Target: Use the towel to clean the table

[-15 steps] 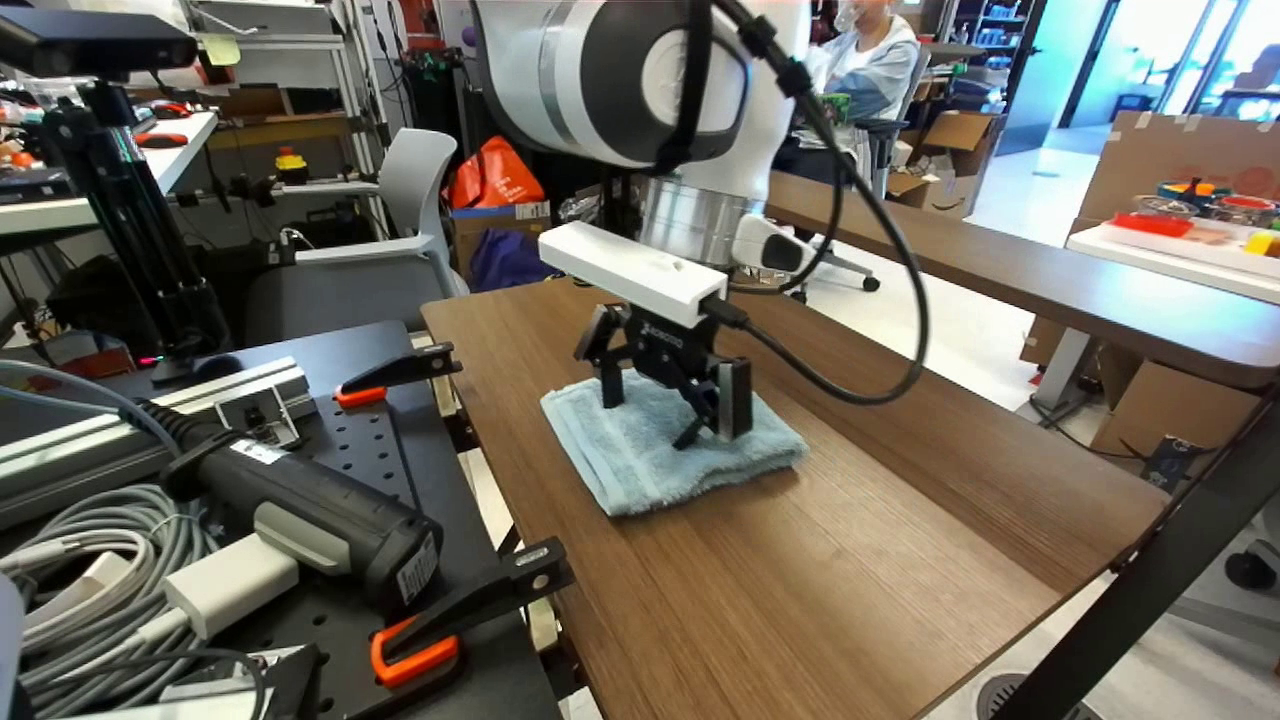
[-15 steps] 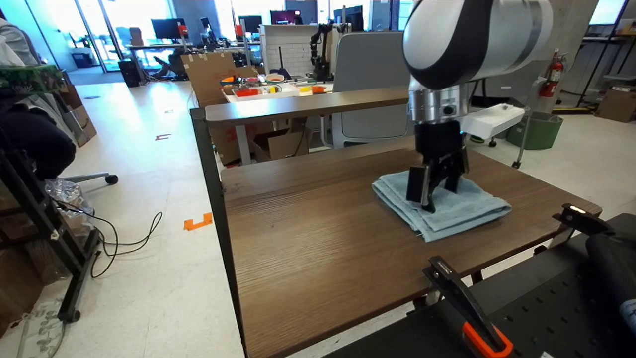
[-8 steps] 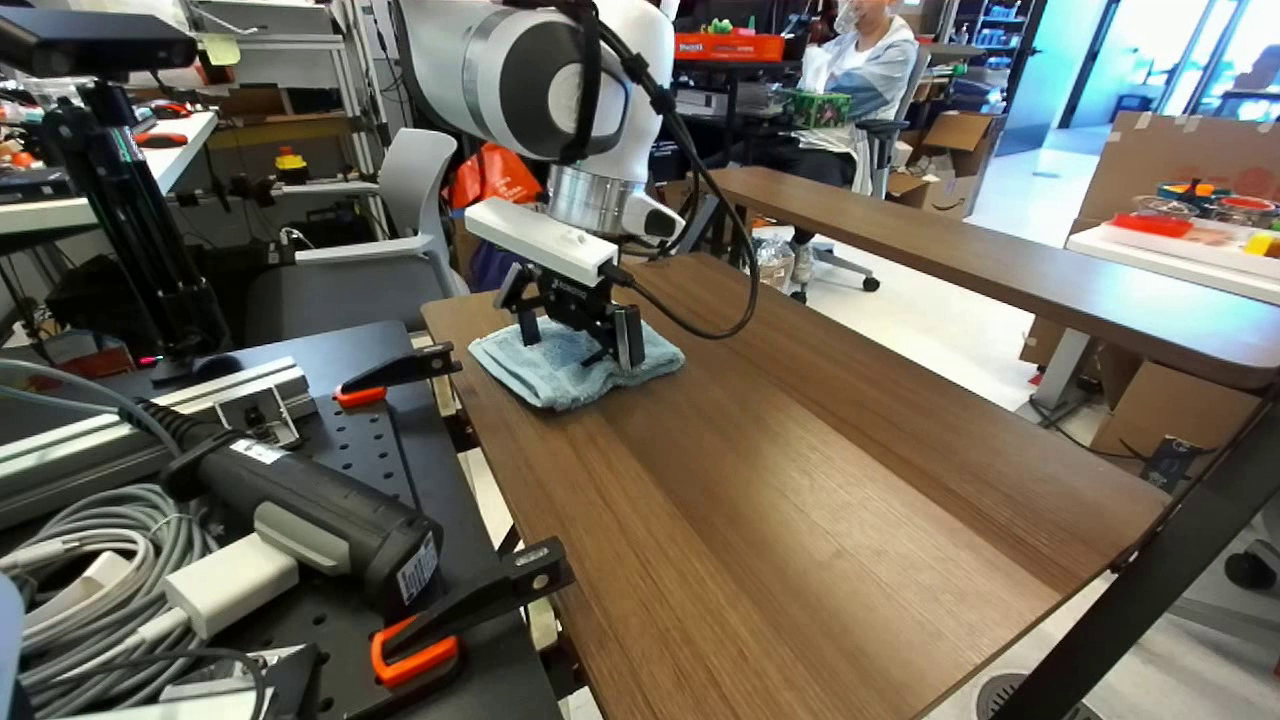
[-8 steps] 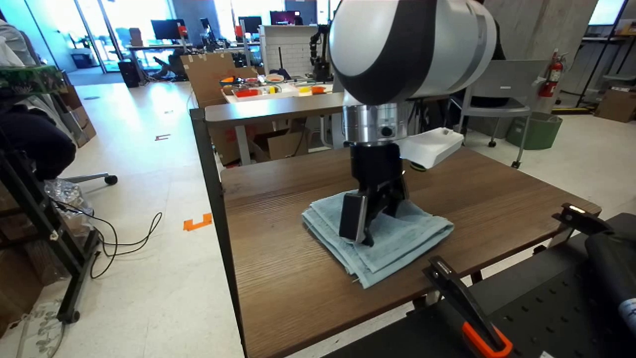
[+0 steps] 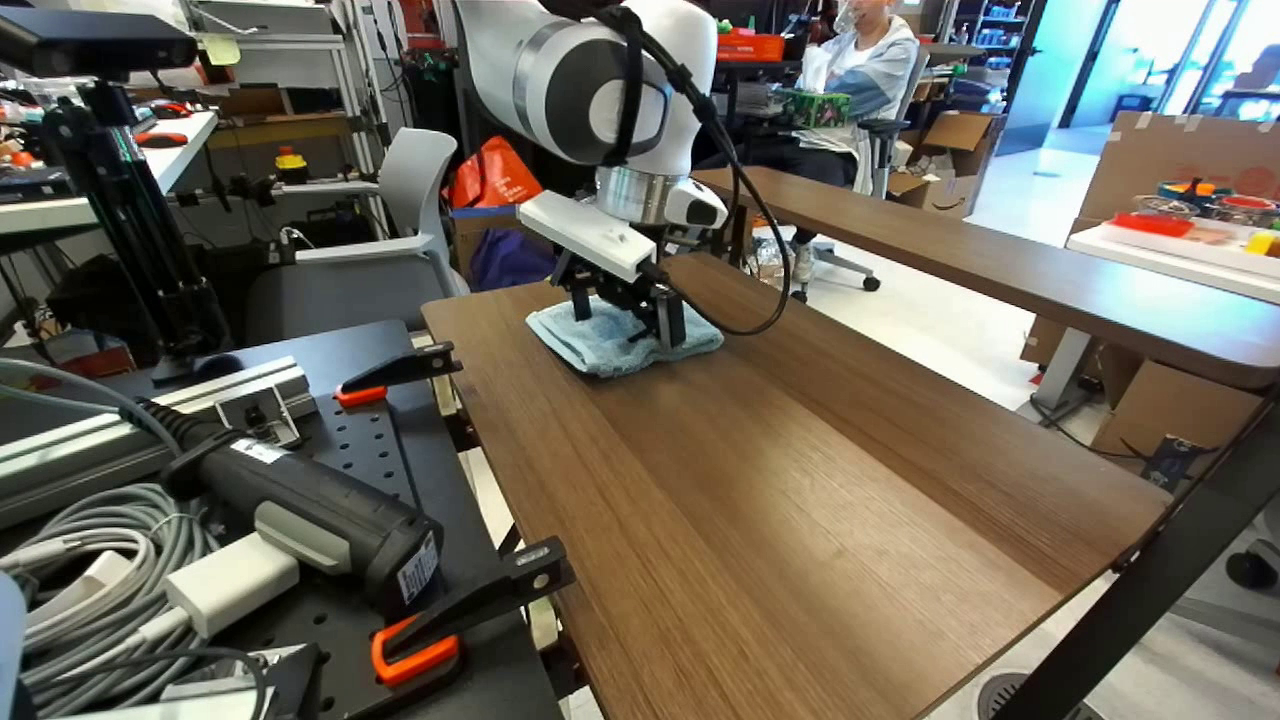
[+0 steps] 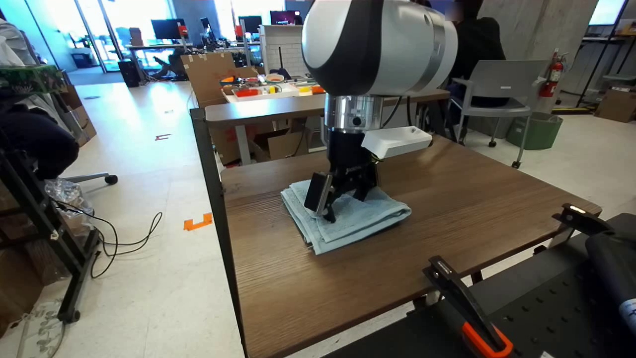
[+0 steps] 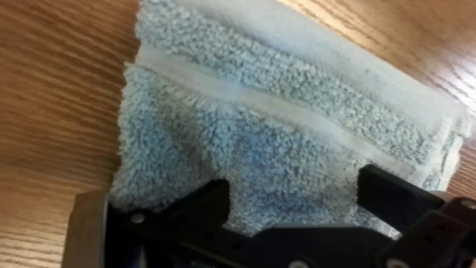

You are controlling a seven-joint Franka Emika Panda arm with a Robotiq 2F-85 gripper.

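Observation:
The light blue folded towel lies flat on the brown wooden table, seen in both exterior views [image 5: 585, 352] [image 6: 370, 219]. It fills much of the wrist view [image 7: 238, 89], slightly creased, with a pale band across it. My gripper [image 5: 627, 325] points down onto the towel, and it also shows in an exterior view [image 6: 345, 205]. In the wrist view the black fingertips [image 7: 293, 186] stand wide apart with towel cloth visible between them. The fingertips appear to press on the towel's top; the cloth is not pinched. The brown table [image 5: 780, 500] shows around the towel.
A black bench [image 5: 350, 450] with orange-and-black clamps [image 5: 470, 610] runs along one table edge. A scanner-like tool [image 5: 310, 500] and coiled cables [image 5: 110, 570] lie on it. A grey chair [image 5: 390, 210] stands by the table. A dark post [image 6: 213, 199] rises at a table edge.
The gripper and the towel beneath it have slid together across the table, toward the grey chair's end in an exterior view, then away from the bench side. The fingers have stayed apart.

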